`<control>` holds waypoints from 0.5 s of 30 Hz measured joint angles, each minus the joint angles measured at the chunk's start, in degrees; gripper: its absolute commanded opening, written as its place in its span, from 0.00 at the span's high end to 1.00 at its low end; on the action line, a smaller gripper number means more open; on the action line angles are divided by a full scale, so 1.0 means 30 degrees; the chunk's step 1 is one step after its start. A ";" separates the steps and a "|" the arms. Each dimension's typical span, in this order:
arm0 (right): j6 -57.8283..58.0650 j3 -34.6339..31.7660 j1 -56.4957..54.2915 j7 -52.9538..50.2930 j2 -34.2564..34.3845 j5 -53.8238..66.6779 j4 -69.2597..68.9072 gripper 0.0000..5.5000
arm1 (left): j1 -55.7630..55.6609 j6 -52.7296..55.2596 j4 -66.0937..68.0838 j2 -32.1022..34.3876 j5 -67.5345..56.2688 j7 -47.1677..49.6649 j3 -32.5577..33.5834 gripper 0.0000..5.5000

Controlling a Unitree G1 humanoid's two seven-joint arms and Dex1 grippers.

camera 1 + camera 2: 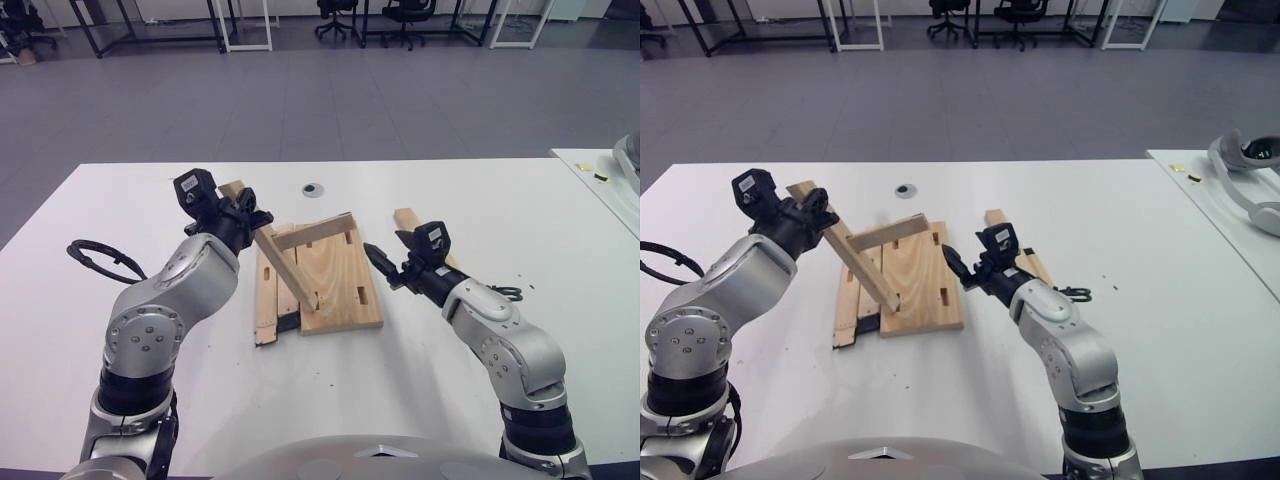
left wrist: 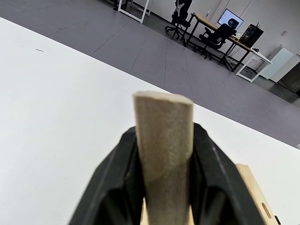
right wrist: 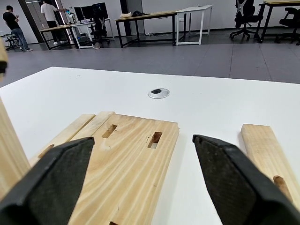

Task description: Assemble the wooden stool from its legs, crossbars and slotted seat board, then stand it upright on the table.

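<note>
One white table point(image 1: 480, 200) carries the slotted seat board point(image 1: 340, 285), lying flat. A leg point(image 1: 287, 268) with a crossbar point(image 1: 315, 231) leans tilted over it, upper end clamped between the left gripper's point(image 1: 252, 218) jaws. The right gripper point(image 1: 382, 262) hovers just beside the board's right edge, jaws spread wide.

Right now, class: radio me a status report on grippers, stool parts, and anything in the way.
Left gripper shut on tilted leg, lower end on seat board. Right gripper open beside board. Loose leg lies beside right arm.

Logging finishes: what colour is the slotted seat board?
Seat board: pale natural wood, visible grain; best in right wrist view.
</note>
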 measured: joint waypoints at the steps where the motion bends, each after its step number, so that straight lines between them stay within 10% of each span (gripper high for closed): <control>1: 0.0000 0.0013 0.0001 0.0003 0.0002 0.0000 0.0000 0.28 | -0.0170 0.0226 -0.0057 0.0018 0.0059 -0.0034 -0.0070 0.81; 15: 0.0174 0.0206 0.0037 -0.0037 -0.0022 0.0003 -0.0287 0.28 | -0.0907 0.1445 -0.0610 -0.0688 0.0619 0.0124 0.0163 0.81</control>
